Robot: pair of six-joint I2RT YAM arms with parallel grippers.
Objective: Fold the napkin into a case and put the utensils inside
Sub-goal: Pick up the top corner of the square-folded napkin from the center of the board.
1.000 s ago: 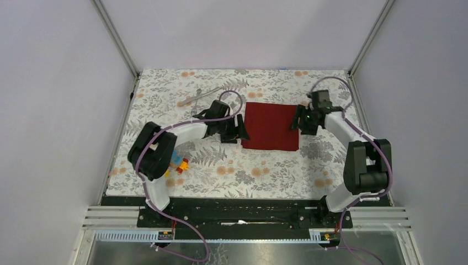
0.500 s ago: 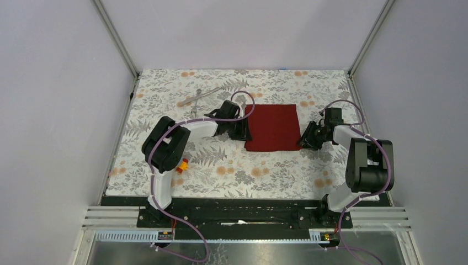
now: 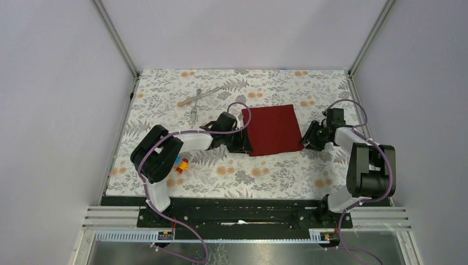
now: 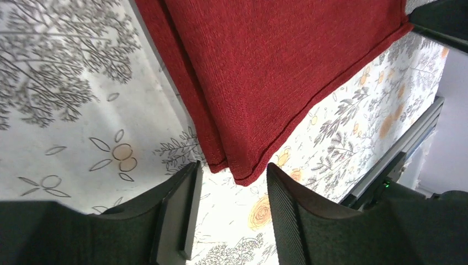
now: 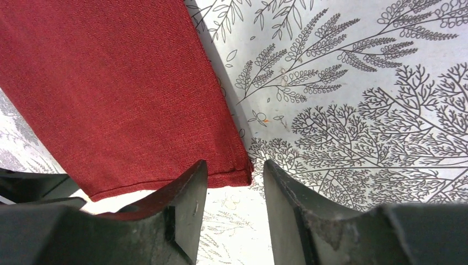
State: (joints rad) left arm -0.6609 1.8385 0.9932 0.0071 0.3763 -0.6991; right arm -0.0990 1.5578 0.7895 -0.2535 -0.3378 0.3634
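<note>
The maroon napkin (image 3: 271,130) sits right of the frame's centre on the flowered tablecloth (image 3: 265,172), folded into a flat layered rectangle. Half a second ago its edges ran square with the table; now it is skewed, with the lower edge swung right. The left gripper (image 3: 243,146) has slid down the picture from the cloth's left edge to its lower left corner. The right gripper (image 3: 307,143) is at the lower right corner, much where it was half a second ago – a second ago it stood about midway along the right edge.

In each wrist view the jaws stand a little apart with a napkin corner lying flat on the table between the fingertips, not pinched. The left wrist view shows two layers of cloth at that corner.

The fork (image 3: 194,112) and a second silver utensil (image 3: 200,96) lie on the tablecloth at upper left, well apart from the napkin. Small toy blocks (image 3: 180,164) sit beside the left arm.
</note>
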